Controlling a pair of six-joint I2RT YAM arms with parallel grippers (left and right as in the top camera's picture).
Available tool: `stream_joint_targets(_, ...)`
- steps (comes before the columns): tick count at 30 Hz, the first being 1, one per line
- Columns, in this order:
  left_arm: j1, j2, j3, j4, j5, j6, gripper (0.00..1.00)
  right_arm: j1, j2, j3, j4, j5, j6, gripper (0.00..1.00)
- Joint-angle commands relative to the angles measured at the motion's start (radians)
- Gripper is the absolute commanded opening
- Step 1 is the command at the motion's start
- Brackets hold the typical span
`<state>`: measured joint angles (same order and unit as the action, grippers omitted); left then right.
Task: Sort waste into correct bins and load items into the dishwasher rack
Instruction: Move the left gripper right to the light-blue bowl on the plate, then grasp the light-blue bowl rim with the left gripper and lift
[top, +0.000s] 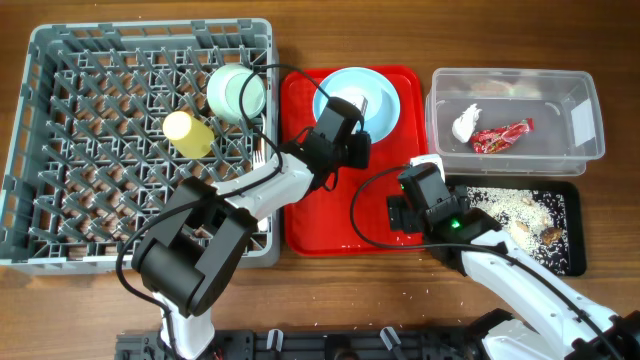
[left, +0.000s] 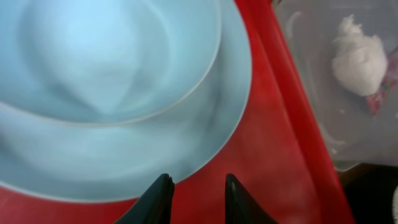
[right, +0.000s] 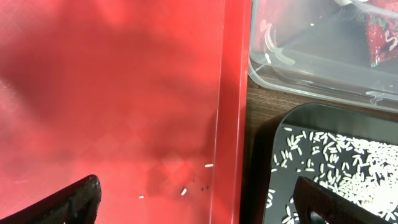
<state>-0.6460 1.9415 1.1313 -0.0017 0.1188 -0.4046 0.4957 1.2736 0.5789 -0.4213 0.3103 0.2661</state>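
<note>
Now my left claw (left: 196, 190) is moving, fingers nearly together, at the rim of the round, glossy pale-blue plate (left: 124, 93) near the far edge of the red tray (left: 267, 174). I cannot tell whether it is clamping. My right claw (right: 199, 196) is gaping wide.

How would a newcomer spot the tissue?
Find the clear plastic tub at the overhead view's upper right, above the black tray. In its left part lies the tissue, beside the red wrapper: white and crumpled where the wrapper is shiny.

bright even light, soft motion-blurred plate (left: 205, 124) close-up
</note>
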Motion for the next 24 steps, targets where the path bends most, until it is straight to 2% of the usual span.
stream_joint_targets(1, 0.0, 0.019, 0.002, -0.022, -0.093, 0.009, 0.28, -0.001, 0.0, 0.008, 0.002, -0.006, -0.004, 1.0)
stream_joint_targets(7, 0.003, 0.089, 0.002, -0.035, -0.109, 0.008, 0.27, -0.001, 0.0, 0.008, 0.002, -0.006, -0.004, 1.0)
stream_joint_targets(9, 0.003, 0.084, 0.002, -0.068, -0.109, 0.008, 0.19, -0.001, 0.0, 0.008, 0.002, -0.006, -0.004, 1.0)
stream_joint_targets(10, 0.003, 0.068, 0.002, -0.12, -0.109, 0.008, 0.13, -0.001, 0.0, 0.008, 0.002, -0.006, -0.004, 1.0)
stream_joint_targets(12, 0.003, 0.025, 0.002, -0.187, -0.109, 0.008, 0.1, -0.001, 0.0, 0.008, 0.002, -0.006, -0.004, 1.0)
stream_joint_targets(14, 0.003, -0.071, 0.002, -0.283, -0.109, 0.008, 0.12, -0.001, 0.0, 0.008, 0.002, -0.006, -0.004, 1.0)
stream_joint_targets(15, 0.003, -0.14, 0.002, -0.368, -0.109, 0.008, 0.2, -0.001, 0.0, 0.008, 0.002, -0.006, -0.004, 1.0)
stream_joint_targets(16, 0.003, -0.181, 0.002, -0.434, -0.11, 0.009, 0.32, -0.001, 0.0, 0.008, 0.002, -0.006, -0.004, 1.0)
stream_joint_targets(17, 0.003, -0.224, 0.002, -0.519, -0.124, 0.009, 0.38, 0.0, 0.0, 0.008, 0.002, -0.006, -0.004, 1.0)
stream_joint_targets(19, 0.003, -0.271, 0.002, -0.628, -0.214, 0.009, 0.38, -0.001, 0.0, 0.008, 0.002, -0.006, -0.004, 0.99)
stream_joint_targets(21, 0.0, -0.309, 0.002, -0.572, -0.143, 0.009, 0.37, -0.001, 0.0, 0.008, 0.002, -0.006, -0.004, 1.0)
stream_joint_targets(24, -0.014, -0.294, 0.002, -0.366, -0.124, 0.009, 0.3, -0.001, 0.0, 0.008, 0.002, -0.006, -0.004, 1.0)
